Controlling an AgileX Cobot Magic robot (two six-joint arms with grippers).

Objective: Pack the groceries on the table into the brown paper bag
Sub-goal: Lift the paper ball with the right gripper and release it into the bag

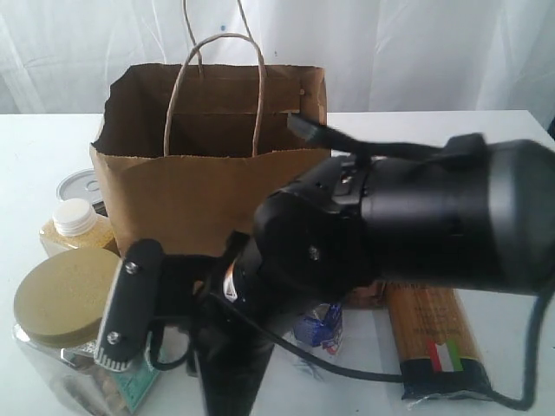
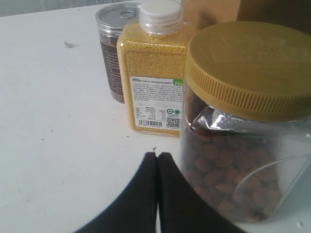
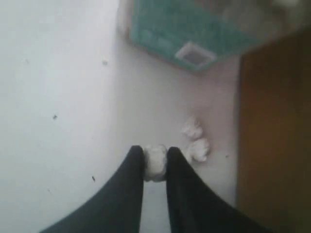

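Observation:
The brown paper bag (image 1: 208,186) stands open at the back of the table (image 1: 35,147). Left of it are a tin can (image 1: 80,184), a yellow white-capped bottle (image 1: 76,221) and a tan-lidded clear jar (image 1: 65,299). A spaghetti packet (image 1: 438,338) lies at the right. A small blue-white carton (image 1: 319,329) shows under my right arm (image 1: 416,217). My right gripper (image 3: 155,154) is above the table in front of the bag, shut on a tiny white lump (image 3: 156,167). My left gripper (image 2: 157,156) is shut and empty, right beside the jar (image 2: 243,121).
Two more white lumps (image 3: 197,141) lie just past the right fingertips, close to the bag's wall (image 3: 272,145). The jar's teal label (image 3: 189,34) is a little beyond them. My right arm hides much of the table's middle in the exterior view. A white curtain hangs behind.

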